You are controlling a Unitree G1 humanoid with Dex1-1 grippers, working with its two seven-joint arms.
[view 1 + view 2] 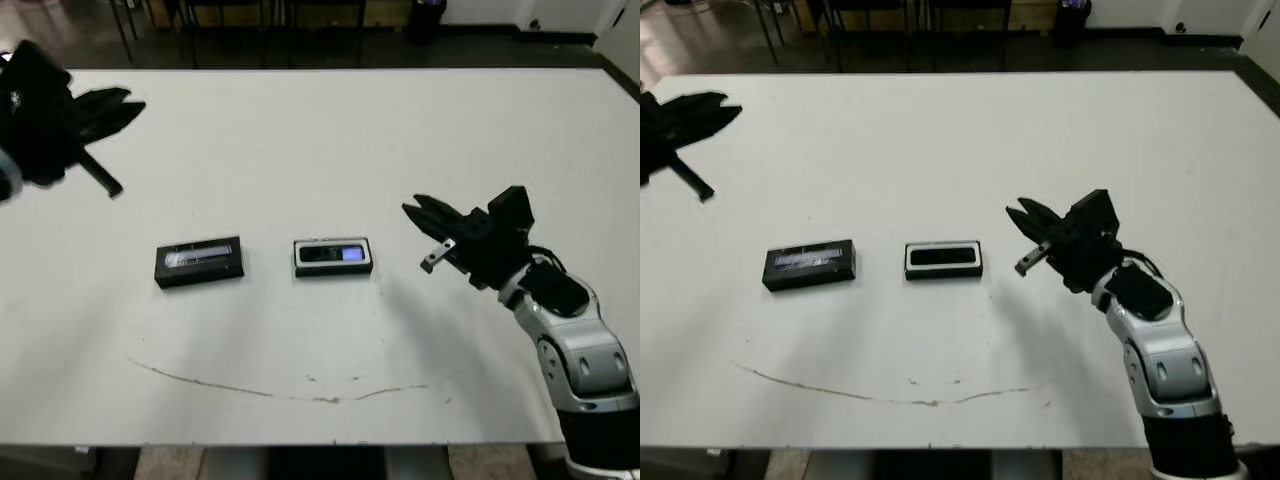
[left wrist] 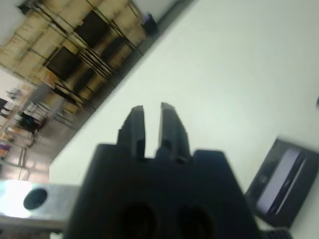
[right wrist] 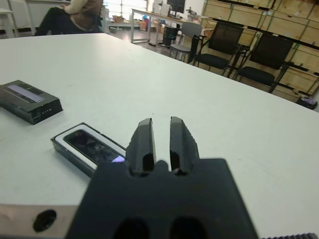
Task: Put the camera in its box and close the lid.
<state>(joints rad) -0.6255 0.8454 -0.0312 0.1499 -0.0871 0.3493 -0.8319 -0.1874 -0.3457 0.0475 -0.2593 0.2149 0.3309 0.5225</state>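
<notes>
camera [image 1: 333, 254]: already lies inside the box [image 1: 333, 269], bluish screen up, near the middle of the tabletop [image 1: 320, 140].
box: white lining shows as a rim around the camera; it sits flat and uncovered.
lid [image 1: 200, 261]: lies flat to the box's left, apart from it, pale strip facing up.
right gripper [image 1: 422, 216]: hovers just to the right of the box, fingers [image 3: 145, 134] nearly together with a narrow gap, holding nothing.
left gripper [image 1: 110, 105]: raised at the far left edge, well apart from the lid; fingers [image 2: 135, 119] close together with a slim gap, empty.
step in hand: judged to be fetching the lid, since the camera looks seated.
doing it well: the left gripper should probably open, take the lid by its long edges, keep it level, line it up square over the box, then press down evenly.
</notes>
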